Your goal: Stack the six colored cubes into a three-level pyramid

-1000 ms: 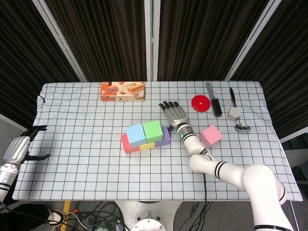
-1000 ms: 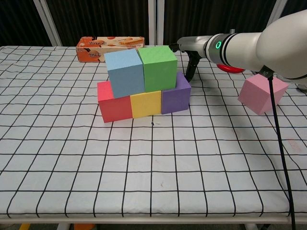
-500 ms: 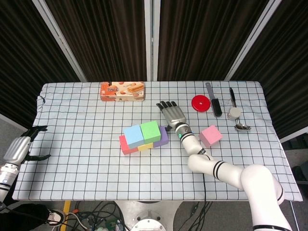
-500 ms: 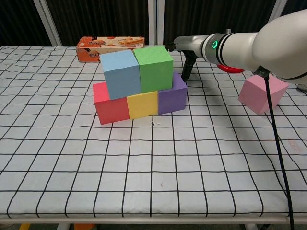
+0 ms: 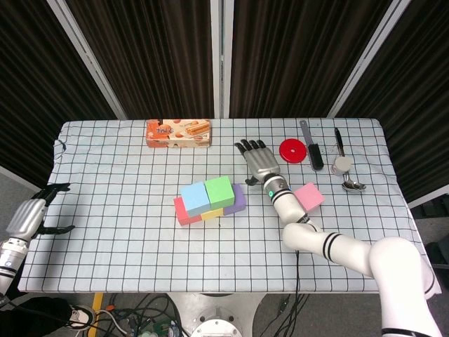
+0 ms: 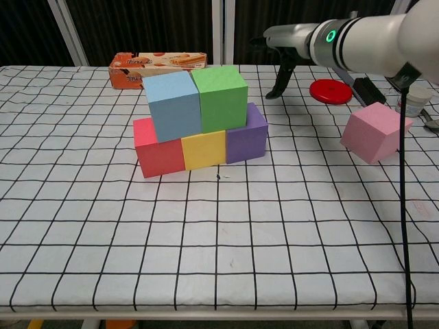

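Nearest you, at the table's near left corner, your left hand (image 5: 28, 216) hangs off the edge of the checkered tablecloth (image 5: 126, 239), fingers apart and holding nothing; further in, near the middle of the table, the red cube (image 6: 157, 150), yellow cube (image 6: 206, 149) and purple cube (image 6: 248, 135) sit touching in one row, red at the left and purple at the right; on top of them the blue cube (image 6: 173, 105) and green cube (image 6: 220, 96) stand side by side, touching; to the right, well apart from the stack, the pink cube (image 6: 372, 132) sits alone on the cloth, turned at an angle to the grid; your right hand (image 5: 259, 162) is between the stack and the pink cube, a little further back, fingers spread flat and empty, touching no cube; beyond it lie a red disc (image 5: 292, 150), a grey-handled brush (image 5: 312, 149), a small grey-capped jar (image 5: 341, 165) and a spoon (image 5: 353, 185) at the far right; at the far edge, left of centre, lies an orange biscuit box (image 5: 178, 133).
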Robot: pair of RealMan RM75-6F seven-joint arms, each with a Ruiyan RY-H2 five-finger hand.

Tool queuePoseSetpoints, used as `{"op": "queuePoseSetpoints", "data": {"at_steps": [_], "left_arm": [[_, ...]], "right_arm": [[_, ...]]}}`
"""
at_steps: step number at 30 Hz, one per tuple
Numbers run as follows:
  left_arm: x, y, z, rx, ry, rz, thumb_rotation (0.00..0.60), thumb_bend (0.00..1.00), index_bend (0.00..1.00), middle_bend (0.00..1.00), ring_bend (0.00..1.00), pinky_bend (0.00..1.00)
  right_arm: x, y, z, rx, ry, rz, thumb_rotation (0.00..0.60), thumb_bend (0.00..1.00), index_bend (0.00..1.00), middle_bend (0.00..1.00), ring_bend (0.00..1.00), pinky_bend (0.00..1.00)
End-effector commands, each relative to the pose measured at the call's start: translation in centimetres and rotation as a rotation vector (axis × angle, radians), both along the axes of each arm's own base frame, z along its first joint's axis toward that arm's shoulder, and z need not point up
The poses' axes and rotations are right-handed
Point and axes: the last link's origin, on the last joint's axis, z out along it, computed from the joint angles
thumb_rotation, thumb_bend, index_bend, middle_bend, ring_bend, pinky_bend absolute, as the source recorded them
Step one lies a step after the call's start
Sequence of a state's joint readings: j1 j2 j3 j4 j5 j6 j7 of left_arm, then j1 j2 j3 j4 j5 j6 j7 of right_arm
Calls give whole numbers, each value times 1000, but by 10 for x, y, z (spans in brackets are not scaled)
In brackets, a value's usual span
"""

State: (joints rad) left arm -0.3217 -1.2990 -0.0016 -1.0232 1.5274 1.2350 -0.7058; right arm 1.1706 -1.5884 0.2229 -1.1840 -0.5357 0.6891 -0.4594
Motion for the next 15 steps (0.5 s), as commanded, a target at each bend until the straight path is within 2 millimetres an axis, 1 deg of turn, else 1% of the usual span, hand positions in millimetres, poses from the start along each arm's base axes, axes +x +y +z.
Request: {"op": "queuePoseSetpoints", "data": {"at_steps": [1, 2, 3, 5, 8, 11, 15], "left_arm": [[2, 1, 1, 4, 2, -2, 600, 22, 132, 182, 94, 204], [4, 2, 1, 6, 2, -1, 600, 22, 132, 182, 94, 204], [5, 2, 0, 6, 1, -2, 600, 22, 132, 182, 94, 204], [7, 3, 0, 6, 2, -3, 600, 22, 132, 182, 94, 204], [11, 3, -2, -2, 7, -2, 600, 22, 132, 182, 94, 204], [15, 3, -3, -10, 4, 1, 600, 22, 132, 182, 94, 204], [22, 4, -4, -4, 7, -7, 600, 21, 132, 182, 94, 204]], "right_arm": [[-8, 6, 54, -60, 22, 6, 600, 153, 0, 2, 0, 0], [-10, 11, 70, -68, 35, 15, 600, 153, 0, 9, 0, 0], [-12, 15, 82, -69, 50, 25, 600, 154, 0, 20, 0, 0], [-20, 26, 107, -54, 93, 40, 600, 156, 0, 75, 0, 0], [-33, 41, 139, -46, 179, 63, 600, 155, 0, 123, 0, 0], [-48, 55, 160, -65, 276, 101, 600, 149, 0, 130, 0, 0], [-73, 72, 169, -59, 359, 116, 600, 120, 0, 133, 0, 0]]}}
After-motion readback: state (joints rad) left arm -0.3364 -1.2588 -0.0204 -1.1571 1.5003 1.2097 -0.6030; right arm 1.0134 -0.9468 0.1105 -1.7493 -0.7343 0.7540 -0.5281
